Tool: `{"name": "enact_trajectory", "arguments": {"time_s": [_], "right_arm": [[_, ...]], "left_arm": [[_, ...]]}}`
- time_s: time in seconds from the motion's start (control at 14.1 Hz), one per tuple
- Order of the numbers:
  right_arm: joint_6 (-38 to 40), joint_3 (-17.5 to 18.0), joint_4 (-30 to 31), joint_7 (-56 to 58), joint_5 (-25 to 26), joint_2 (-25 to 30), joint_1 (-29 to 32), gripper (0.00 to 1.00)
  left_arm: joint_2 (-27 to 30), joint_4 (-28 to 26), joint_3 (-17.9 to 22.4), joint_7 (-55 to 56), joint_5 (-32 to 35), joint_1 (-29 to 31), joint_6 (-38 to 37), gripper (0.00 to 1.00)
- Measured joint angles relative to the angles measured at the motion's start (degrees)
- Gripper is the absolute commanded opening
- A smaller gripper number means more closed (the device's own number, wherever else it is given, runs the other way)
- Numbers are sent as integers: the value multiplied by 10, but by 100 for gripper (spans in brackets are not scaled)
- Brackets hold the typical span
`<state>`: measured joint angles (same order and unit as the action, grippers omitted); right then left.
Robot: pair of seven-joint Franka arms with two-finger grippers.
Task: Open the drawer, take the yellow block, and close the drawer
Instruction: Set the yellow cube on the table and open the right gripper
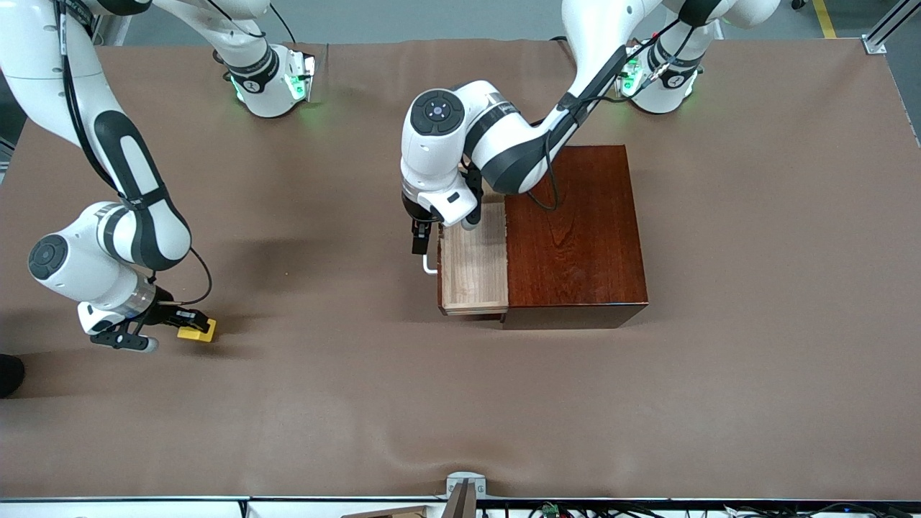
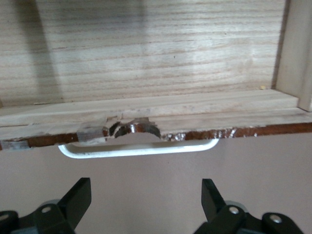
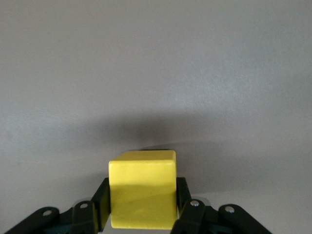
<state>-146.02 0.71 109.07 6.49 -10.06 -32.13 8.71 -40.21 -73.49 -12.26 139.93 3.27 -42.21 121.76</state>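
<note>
The drawer point(image 1: 475, 266) of the dark reddish-brown box point(image 1: 575, 230) stands pulled out toward the right arm's end, and its pale wood interior point(image 2: 146, 48) is bare. My left gripper point(image 1: 419, 241) is open beside the white handle point(image 1: 429, 266), apart from it. In the left wrist view the handle point(image 2: 139, 149) lies just ahead of the gripper point(image 2: 146, 204), not between the fingers. My right gripper point(image 1: 188, 320) is shut on the yellow block point(image 1: 198, 331), low at the table at the right arm's end. The block point(image 3: 142, 187) sits between the fingers of that gripper point(image 3: 142, 207).
The brown cloth-covered table point(image 1: 460, 403) spreads wide around the box. The left arm's elbow point(image 1: 504, 151) hangs over the box's top. A metal bracket point(image 1: 464, 489) sits at the table edge nearest the front camera.
</note>
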Motion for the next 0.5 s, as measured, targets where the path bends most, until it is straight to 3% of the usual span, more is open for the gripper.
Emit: {"name": "enact_trajectory", "arguments": {"time_s": [0.07, 0.5], "right_arm": [[1, 0, 0, -1, 0, -2, 1, 100], [32, 1, -22, -14, 0, -6, 0, 100]], "left_arm": [[-4, 0, 0, 3, 0, 0, -3, 100], [-18, 0, 0, 13, 0, -3, -20, 100]]}}
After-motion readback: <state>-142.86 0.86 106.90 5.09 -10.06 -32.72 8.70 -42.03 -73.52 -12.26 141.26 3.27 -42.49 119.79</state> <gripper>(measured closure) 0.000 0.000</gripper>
